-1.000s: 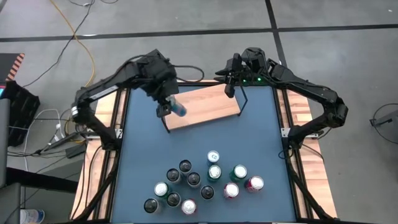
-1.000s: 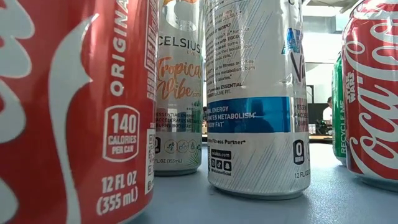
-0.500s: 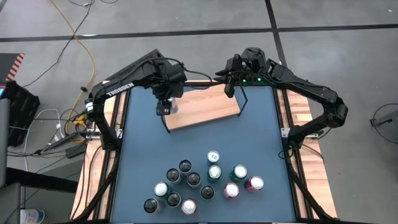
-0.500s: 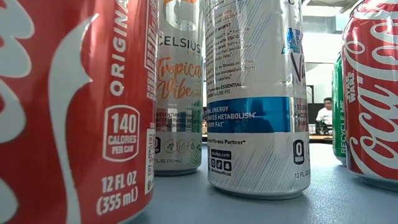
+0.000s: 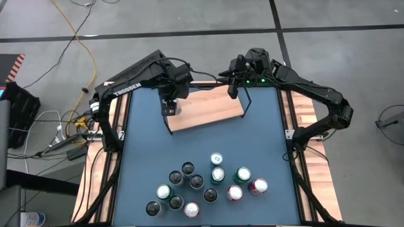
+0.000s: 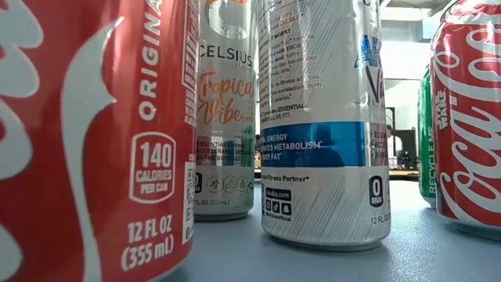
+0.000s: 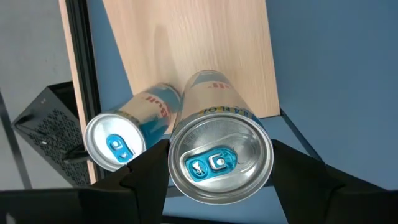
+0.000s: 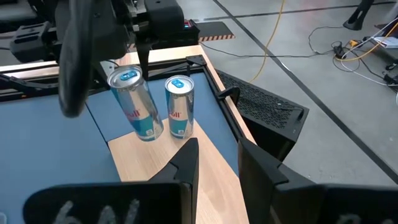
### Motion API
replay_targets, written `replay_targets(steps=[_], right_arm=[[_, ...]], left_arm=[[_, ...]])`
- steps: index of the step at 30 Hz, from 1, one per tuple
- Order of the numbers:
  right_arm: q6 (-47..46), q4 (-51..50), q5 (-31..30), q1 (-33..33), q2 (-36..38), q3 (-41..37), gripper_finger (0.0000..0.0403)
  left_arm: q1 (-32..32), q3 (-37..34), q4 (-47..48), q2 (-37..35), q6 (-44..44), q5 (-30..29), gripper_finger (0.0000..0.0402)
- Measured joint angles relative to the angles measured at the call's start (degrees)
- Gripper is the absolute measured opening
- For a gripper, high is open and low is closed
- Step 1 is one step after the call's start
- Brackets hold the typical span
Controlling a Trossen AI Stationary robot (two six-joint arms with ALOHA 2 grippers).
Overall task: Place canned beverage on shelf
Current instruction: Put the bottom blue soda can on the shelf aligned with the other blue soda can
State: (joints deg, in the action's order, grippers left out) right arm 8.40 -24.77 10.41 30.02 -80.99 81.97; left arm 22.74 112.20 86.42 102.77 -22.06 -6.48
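Your shelf [image 5: 208, 108] is occupied only at its left end, where two slim cans [image 8: 178, 106] stand close together beneath the left claw [image 5: 169, 108]. The rest of its board lies bare up to the right claw [image 5: 233, 88] at the far right corner. A can cluster [image 5: 205, 184] crowds the near surface [image 5: 265, 135].

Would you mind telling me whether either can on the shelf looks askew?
Yes: the can in the left end effector tilts away from the upright can beside it on the shelf. The right end effector waits nearby.
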Motion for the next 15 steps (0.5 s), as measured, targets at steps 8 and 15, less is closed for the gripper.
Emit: replay_targets(steps=[8, 15], right_arm=[[0.2, 0.0, 0.0, 0.0, 0.0, 0.0, 0.0095], [0.2, -0.4, 0.0, 0.0, 0.0, 0.0, 0.0095]], left_arm=[[-0.1, 0.0, 0.4, 1.6, 0.3, 2.0, 0.0224], [0.1, 0.0, 0.6, 1.5, 0.3, 3.3, 0.0224]])
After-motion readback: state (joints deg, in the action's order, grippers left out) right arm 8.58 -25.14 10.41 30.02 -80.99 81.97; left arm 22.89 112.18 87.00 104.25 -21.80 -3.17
